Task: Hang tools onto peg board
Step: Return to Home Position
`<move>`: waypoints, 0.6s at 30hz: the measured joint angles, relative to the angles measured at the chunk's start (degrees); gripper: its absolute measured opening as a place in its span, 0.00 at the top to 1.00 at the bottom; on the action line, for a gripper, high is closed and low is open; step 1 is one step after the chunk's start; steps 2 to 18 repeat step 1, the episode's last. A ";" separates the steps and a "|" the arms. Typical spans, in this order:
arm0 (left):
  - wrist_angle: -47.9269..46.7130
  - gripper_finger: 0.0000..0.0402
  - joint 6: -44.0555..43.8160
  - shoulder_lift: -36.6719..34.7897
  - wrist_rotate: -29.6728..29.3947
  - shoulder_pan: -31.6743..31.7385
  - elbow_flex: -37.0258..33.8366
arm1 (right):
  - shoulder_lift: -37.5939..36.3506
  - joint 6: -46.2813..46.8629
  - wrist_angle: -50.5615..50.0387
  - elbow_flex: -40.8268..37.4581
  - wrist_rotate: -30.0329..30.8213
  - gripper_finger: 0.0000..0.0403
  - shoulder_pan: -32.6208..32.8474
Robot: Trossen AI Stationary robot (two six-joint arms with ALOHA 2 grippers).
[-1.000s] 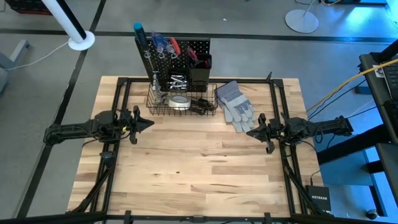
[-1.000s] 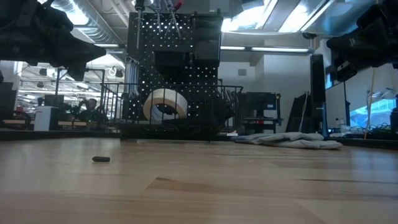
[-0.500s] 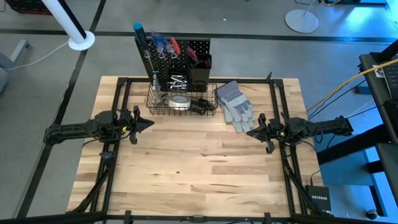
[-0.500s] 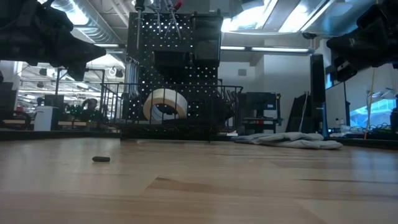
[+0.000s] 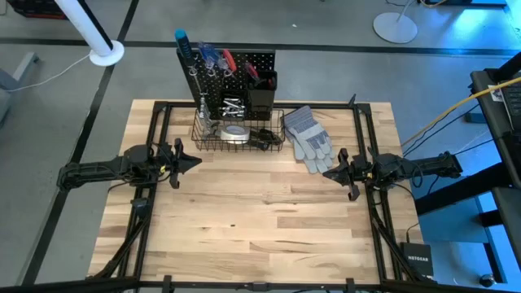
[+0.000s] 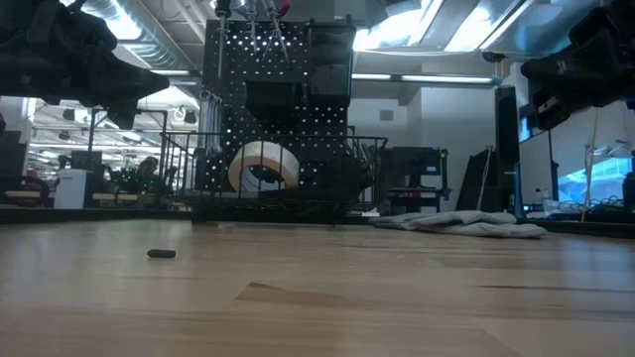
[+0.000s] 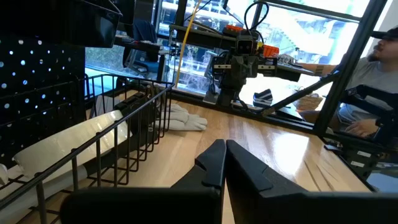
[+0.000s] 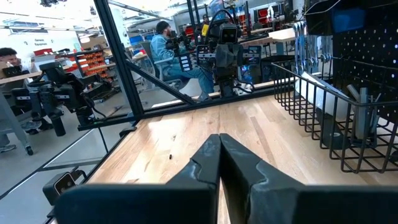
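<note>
A robotics lab-workshop: exposed silver ceiling ducts (image 6: 149, 40), shelving with orange parts bins (image 8: 93, 59), seated people (image 8: 166, 50) at neighbouring equipment-crowded workstations.

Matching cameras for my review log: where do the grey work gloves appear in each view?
High view: grey work gloves right of the wire basket.
Low view: gloves lying flat, right of the basket.
Left wrist view: gloves just beyond the basket.
Right wrist view: gloves not in it; basket is.
Shared landmark: the wire basket.

A black box (image 5: 419, 259) on the floor reads "NETGEAR".
</note>
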 joint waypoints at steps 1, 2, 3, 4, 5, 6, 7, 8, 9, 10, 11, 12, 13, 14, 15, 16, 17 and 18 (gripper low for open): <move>0.00 0.99 0.01 0.00 0.01 0.00 0.00 | 0.00 0.00 -0.01 0.00 -0.01 0.97 -0.01; 0.00 0.99 0.01 0.00 0.01 0.00 0.00 | 0.00 0.00 -0.01 0.00 -0.01 0.97 -0.01; 0.00 0.99 0.01 0.00 0.01 0.00 0.00 | 0.00 0.00 -0.01 0.00 -0.01 0.97 -0.01; 0.00 0.99 0.01 0.00 0.01 0.00 0.00 | 0.00 0.00 -0.01 0.00 -0.01 0.97 -0.01; 0.00 0.99 0.01 0.00 0.01 0.00 0.00 | 0.00 0.00 -0.01 0.00 -0.01 0.97 -0.01; 0.00 0.99 0.01 0.00 0.01 0.00 0.00 | 0.00 0.00 -0.01 0.00 -0.01 0.97 -0.01; 0.00 0.99 0.01 0.00 0.01 0.00 0.00 | 0.00 0.00 -0.01 0.00 -0.01 0.97 -0.01; 0.00 0.99 0.01 0.00 0.01 0.00 0.00 | 0.00 0.00 -0.01 0.00 -0.01 0.97 -0.01; 0.00 0.99 0.01 0.00 0.01 0.00 0.00 | 0.00 0.00 -0.01 0.00 -0.01 0.97 -0.01; 0.00 0.99 0.01 0.00 0.01 0.00 0.00 | 0.00 0.00 -0.01 0.00 -0.01 0.97 -0.01; 0.00 0.99 0.01 0.00 0.01 0.00 0.00 | 0.00 0.00 -0.01 0.00 -0.01 0.97 -0.01; 0.00 0.99 0.01 0.00 0.01 0.00 0.00 | 0.00 0.00 -0.01 0.00 -0.01 0.97 -0.01; 0.00 0.99 0.01 0.00 0.01 0.00 0.00 | 0.00 0.00 -0.01 0.00 -0.01 0.97 -0.01; 0.00 0.99 0.01 0.00 0.01 0.00 0.00 | 0.00 0.00 -0.01 0.00 -0.01 0.97 -0.01; 0.00 0.99 0.01 0.00 0.01 0.00 0.00 | 0.00 0.00 -0.01 0.00 -0.01 0.97 -0.01; 0.00 0.99 0.01 0.00 0.01 0.00 0.00 | 0.00 0.00 -0.01 0.00 -0.01 0.97 -0.01; 0.00 0.99 0.01 0.00 0.01 0.00 0.00 | 0.00 0.00 -0.01 0.00 -0.01 0.97 -0.01; 0.00 0.99 0.01 0.00 0.01 0.00 0.00 | 0.00 0.00 -0.01 0.00 -0.01 0.97 -0.01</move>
